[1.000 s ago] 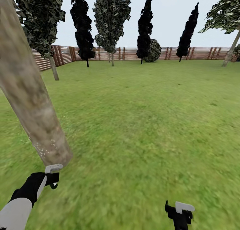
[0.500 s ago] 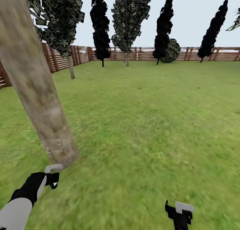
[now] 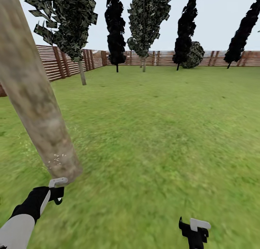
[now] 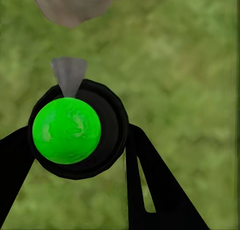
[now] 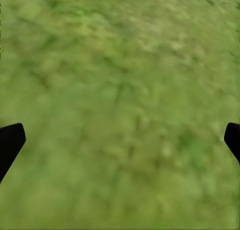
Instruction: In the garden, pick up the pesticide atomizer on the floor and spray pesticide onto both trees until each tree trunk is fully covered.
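The left pincer (image 4: pixel 75 140) pinches the pesticide atomizer (image 4: pixel 66 131) — a dark bottle, here green-topped — just beside the base of the mottled tree trunk (image 3: pixel 34 97). The right pincer (image 5: pixel 120 140) hangs spread over the grass lawn (image 3: pixel 162 133) — holding nothing.

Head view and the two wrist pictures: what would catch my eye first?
The thick trunk leaning across the head view's left, with white specks near its base. Beyond the lawn stand dark trees along a slatted fence. In the left wrist view, the left gripper clasps a black bottle with a bright green top; the right gripper hangs open over grass.
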### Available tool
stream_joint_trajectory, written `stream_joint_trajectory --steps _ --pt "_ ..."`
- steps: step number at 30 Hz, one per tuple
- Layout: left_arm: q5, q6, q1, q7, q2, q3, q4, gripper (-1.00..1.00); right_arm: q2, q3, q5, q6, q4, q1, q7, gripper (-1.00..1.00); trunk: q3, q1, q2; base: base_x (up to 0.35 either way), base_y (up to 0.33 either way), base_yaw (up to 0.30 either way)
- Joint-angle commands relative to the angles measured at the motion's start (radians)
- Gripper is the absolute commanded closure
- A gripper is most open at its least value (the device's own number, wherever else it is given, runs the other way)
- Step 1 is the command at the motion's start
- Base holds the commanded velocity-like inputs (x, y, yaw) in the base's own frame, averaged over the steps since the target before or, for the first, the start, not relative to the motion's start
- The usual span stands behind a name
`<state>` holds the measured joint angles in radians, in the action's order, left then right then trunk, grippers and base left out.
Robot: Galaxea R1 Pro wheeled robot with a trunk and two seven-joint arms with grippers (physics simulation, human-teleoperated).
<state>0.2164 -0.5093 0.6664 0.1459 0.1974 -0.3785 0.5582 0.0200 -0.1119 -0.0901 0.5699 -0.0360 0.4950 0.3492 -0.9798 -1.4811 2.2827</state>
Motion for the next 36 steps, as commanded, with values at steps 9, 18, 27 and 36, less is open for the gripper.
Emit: stream_joint_trajectory --steps 9,18,27,36 --pt "0.01 -0.005 0.001 0.009 -0.001 -0.005 0.002 1.0 -0.001 -0.008 -0.01 0.002 0.001 0.0 0.003 -1.0 -0.001 0.0 0.0 0.159 -0.236 0.268" --pt "0.009 -0.005 0.001 0.009 -0.001 -0.005 0.002 1.0 0.0 -0.008 -0.01 0.002 0.001 0.0 0.003 -1.0 -0.001 0.0 0.0 0.154 -0.239 0.147" --pt "0.007 -0.005 0.001 0.009 -0.001 -0.005 0.009 1.0 -0.001 -0.008 -0.01 0.002 0.001 0.0 0.003 -1.0 -0.001 0.0 0.0 0.03 -0.205 0.184" --pt "0.007 -0.163 0.044 0.023 0.008 0.033 0.197 1.0 0.003 -0.009 -0.01 0.002 0.001 0.0 0.003 -1.0 -0.001 0.0 0.0 -0.003 -0.003 0.055"
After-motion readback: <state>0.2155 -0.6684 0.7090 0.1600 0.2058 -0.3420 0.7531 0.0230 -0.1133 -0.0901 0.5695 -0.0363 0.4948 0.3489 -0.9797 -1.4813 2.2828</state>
